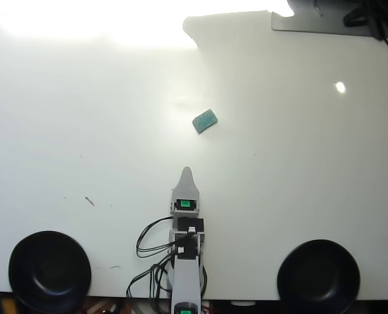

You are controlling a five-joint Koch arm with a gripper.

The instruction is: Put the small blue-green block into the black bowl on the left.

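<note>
The small blue-green block (pixel 205 121) lies flat on the white table, a little above centre in the overhead view. My gripper (pixel 187 173) points up the picture from the bottom centre, its tip well below the block and slightly left of it. Only one pointed tip shows, so the jaws lie one behind the other and their state is unclear. Nothing is visibly held. The black bowl (pixel 50 271) on the left sits at the bottom left corner, far from both block and gripper.
A second look-alike black bowl (pixel 318 268) sits at the bottom right. Black cables (pixel 151 245) loop beside the arm's base. A grey stand (pixel 324 25) and dark gear occupy the top right corner. The table's front edge runs along the bottom.
</note>
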